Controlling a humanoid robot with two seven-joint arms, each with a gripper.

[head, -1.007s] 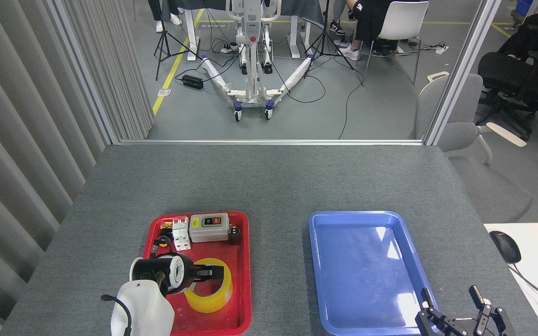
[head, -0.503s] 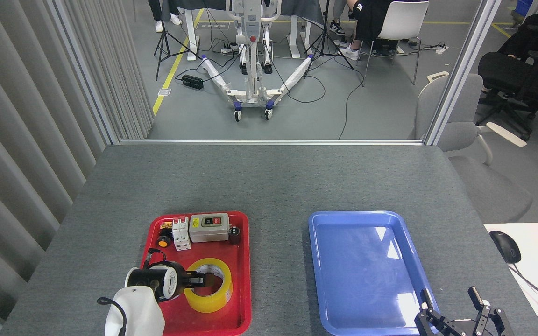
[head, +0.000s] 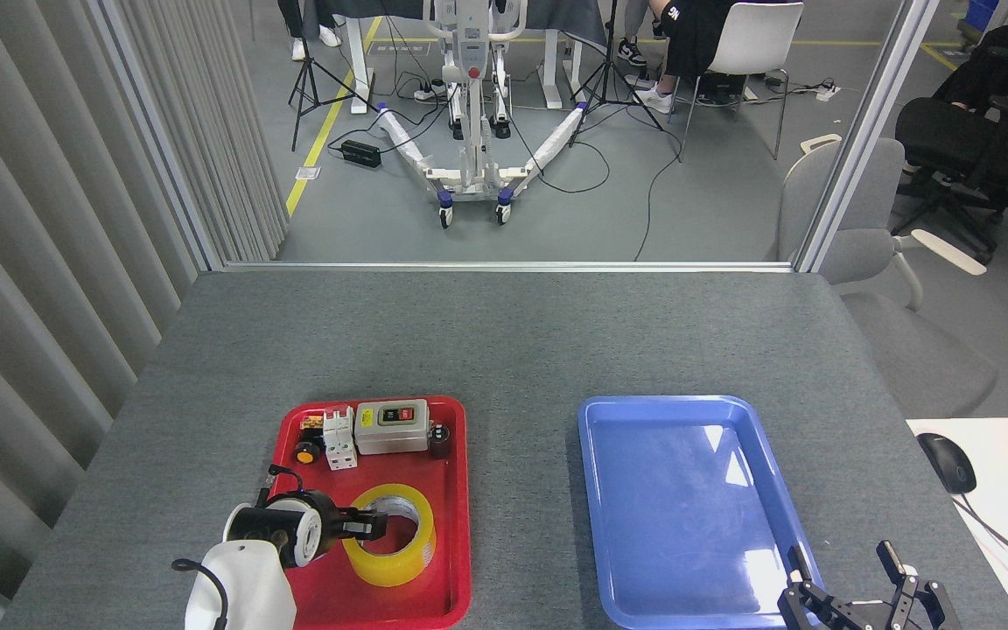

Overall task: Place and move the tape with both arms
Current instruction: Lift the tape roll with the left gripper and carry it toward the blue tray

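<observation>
The tape [head: 401, 563], a wide yellow roll with a pale inner core, lies flat in the near half of the red tray [head: 460, 525]. My left gripper [head: 373, 525] reaches in from the left at the roll's left rim, with a dark fingertip over the core. The jaws are dark and overlap the roll, so their grip is unclear. My right gripper [head: 838, 555] sits low at the bottom right, by the near right corner of the blue tray [head: 688, 507], its fingers spread with nothing between them.
At the back of the red tray sit a grey switch box [head: 392, 427], a white breaker [head: 339, 437], an orange button [head: 305, 452] and a small black part [head: 440, 442]. A white desk with a mouse [head: 946, 461] borders the table's right side.
My left arm has drawn back toward the lower left, so its fingers went from spanning the roll's top to sitting at its left rim. The tape stayed put. The right gripper sank slightly.
</observation>
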